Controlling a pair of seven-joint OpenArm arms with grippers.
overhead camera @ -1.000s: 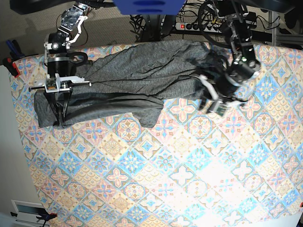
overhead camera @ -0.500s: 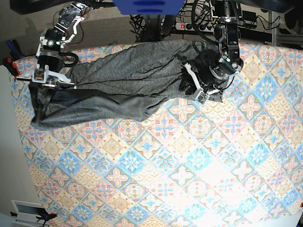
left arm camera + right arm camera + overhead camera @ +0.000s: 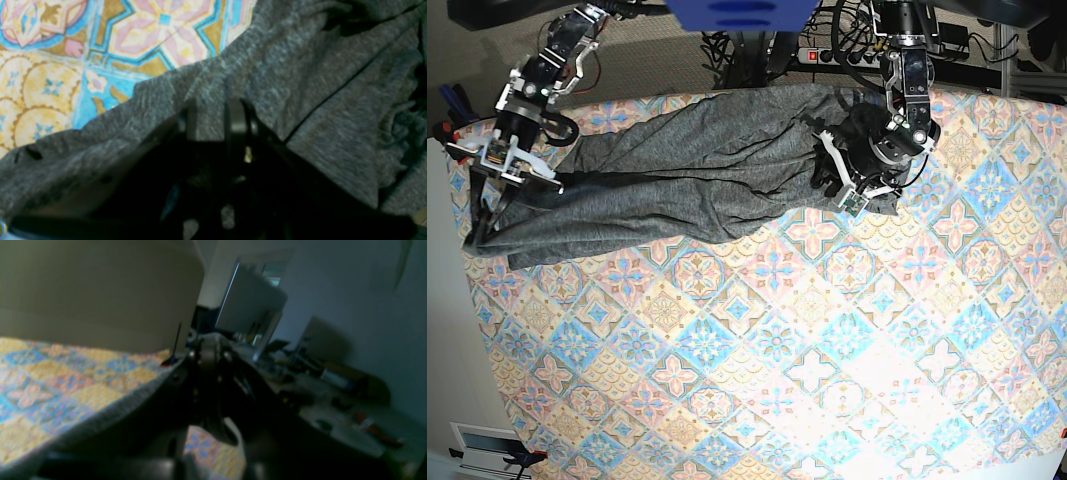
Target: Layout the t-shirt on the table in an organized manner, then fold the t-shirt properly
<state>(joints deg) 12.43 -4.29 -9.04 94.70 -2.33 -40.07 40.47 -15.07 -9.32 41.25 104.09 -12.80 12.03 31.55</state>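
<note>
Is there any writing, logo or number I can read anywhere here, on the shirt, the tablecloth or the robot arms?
None can be read.
t-shirt: plain grey, no print or label showing.
table: only a tile and flower pattern, no letters.
left gripper and right gripper: no legible marking; any there is too small to tell.
power strip behind the table: no text can be made out.

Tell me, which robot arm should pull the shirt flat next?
Probably the right gripper: it pinches the t-shirt at the table edge. The left gripper sits on bunched cloth.
</note>
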